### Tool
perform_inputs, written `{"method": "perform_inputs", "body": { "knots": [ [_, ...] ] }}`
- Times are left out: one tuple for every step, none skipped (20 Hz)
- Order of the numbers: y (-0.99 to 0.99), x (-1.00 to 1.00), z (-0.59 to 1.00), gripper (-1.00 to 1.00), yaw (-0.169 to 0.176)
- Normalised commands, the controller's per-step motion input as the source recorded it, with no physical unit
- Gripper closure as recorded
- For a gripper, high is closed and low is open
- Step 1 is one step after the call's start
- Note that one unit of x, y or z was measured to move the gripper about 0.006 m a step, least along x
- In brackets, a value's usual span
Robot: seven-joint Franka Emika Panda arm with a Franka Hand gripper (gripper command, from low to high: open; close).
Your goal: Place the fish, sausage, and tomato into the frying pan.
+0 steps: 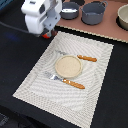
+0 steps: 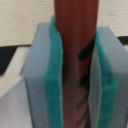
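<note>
Exterior view: the white gripper (image 1: 46, 34) hangs above the far corner of the striped placemat (image 1: 95, 75), toward this view's left, and a bit of red shows just under it. At the mat's middle sits the tan plate (image 1: 68, 66), with 1 orange-handled utensil (image 1: 86, 58) on its far side and 1 orange-handled fork (image 1: 67, 81) on its near side. On the brown board (image 1: 107, 30) at the back, the frying pan (image 1: 70, 10) stands beside the deeper grey pot (image 1: 93, 13), which lies toward this view's right of it. The pan's handle, the fish and the tomato cannot be made out here.

Wrist view: the jaws are clamped on the sausage (image 2: 76, 55), a reddish-brown stick with dark grill marks, squeezed between the 2 teal pads (image 2: 56, 75) and standing lengthwise along them.

Judging by this, the step in hand is carrying the sausage to the pan. To do it well, keep the squeeze steady, travel high enough to clear the pan's rim, centre over the pan and not the neighbouring pot, lower until the sausage is close to the pan floor, then part the jaws so that it does not bounce out.
</note>
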Motion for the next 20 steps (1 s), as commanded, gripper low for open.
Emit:
{"method": "perform_inputs", "body": {
  "knots": [
    [1.0, 0.24, 0.19, 1.0, 0.007],
    [1.0, 0.24, 0.18, 1.0, 0.006],
    [1.0, 0.25, 0.18, 1.0, 0.004],
    [1.0, 0.26, 0.2, 1.0, 0.002],
    [1.0, 0.27, 0.21, 1.0, 0.001],
    [1.0, 0.27, 0.19, 1.0, 0.002],
    [1.0, 0.27, 0.19, 1.0, 0.002],
    [1.0, 0.26, 0.2, 1.0, 0.002],
    [1.0, 0.24, 0.28, 1.0, 0.0],
    [1.0, 0.22, 0.48, 1.0, 0.0],
    [1.0, 0.23, 0.57, 1.0, 0.0],
    [1.0, 0.23, 0.57, 1.0, 0.0],
    [1.0, 0.23, 0.54, 1.0, 0.0],
    [1.0, 0.24, 0.51, 1.0, 0.0],
    [1.0, 0.23, 0.45, 1.0, 0.0],
    [1.0, 0.2, 0.4, 1.0, 0.0],
    [1.0, 0.19, 0.37, 1.0, 0.0],
    [1.0, 0.2, 0.34, 1.0, 0.0],
    [1.0, 0.25, 0.32, 1.0, 0.0],
    [1.0, 0.31, 0.28, 1.0, 0.0]
  ]
}}
